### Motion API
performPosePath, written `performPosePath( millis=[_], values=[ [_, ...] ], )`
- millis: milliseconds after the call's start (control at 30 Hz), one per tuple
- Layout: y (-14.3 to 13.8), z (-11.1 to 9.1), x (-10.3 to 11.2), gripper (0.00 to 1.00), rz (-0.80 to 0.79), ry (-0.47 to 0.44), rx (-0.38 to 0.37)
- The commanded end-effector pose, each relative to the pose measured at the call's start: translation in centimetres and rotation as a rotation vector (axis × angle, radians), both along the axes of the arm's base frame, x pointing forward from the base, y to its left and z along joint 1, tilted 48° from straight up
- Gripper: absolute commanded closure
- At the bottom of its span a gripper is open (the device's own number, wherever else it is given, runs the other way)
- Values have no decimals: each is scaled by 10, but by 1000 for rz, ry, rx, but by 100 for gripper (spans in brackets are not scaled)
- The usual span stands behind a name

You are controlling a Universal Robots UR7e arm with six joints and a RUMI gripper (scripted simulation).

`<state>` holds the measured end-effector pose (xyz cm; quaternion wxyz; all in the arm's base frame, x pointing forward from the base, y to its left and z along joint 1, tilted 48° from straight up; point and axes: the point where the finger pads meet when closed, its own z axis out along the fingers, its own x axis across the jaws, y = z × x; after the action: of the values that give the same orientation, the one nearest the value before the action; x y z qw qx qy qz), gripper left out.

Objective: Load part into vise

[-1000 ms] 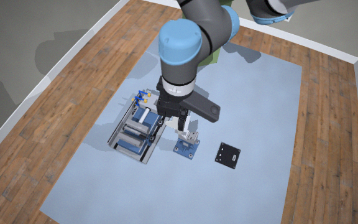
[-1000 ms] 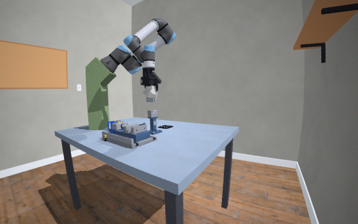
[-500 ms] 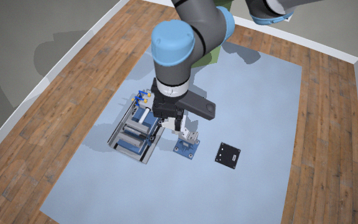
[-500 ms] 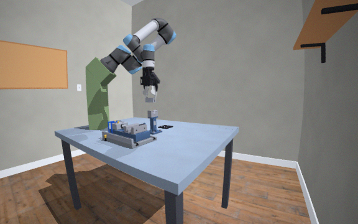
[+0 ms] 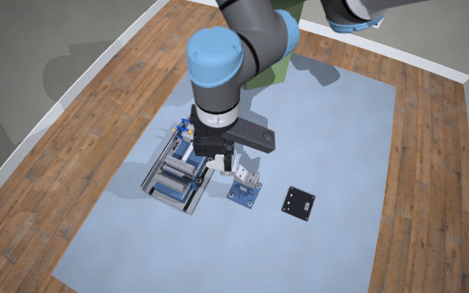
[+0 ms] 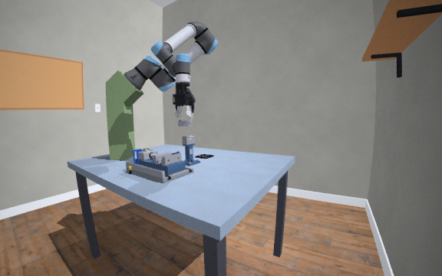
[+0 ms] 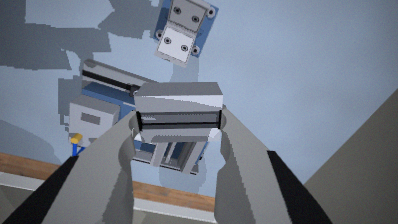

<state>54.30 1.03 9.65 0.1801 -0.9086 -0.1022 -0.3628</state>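
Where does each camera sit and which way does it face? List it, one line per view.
Top: high above, looking down on the pale blue table; grey arm with blue caps fills the upper frame.
Exterior: out in the room, facing the table corner and green pedestal; whole arm shows.
Wrist: mounted behind the gripper, looking down past two grey fingers clamped on the grey slotted part.
Shared: all three show the blue-and-grey vise and the silver V-block on its blue base.
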Motion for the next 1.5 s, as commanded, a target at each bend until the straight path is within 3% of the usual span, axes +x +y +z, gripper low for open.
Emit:
performPosePath(
  millis=[0, 1467],
  values=[
    [-5, -1, 2, 100, 24, -14, -21],
    [-58, -20, 18, 100, 286, -169, -264]
  ],
)
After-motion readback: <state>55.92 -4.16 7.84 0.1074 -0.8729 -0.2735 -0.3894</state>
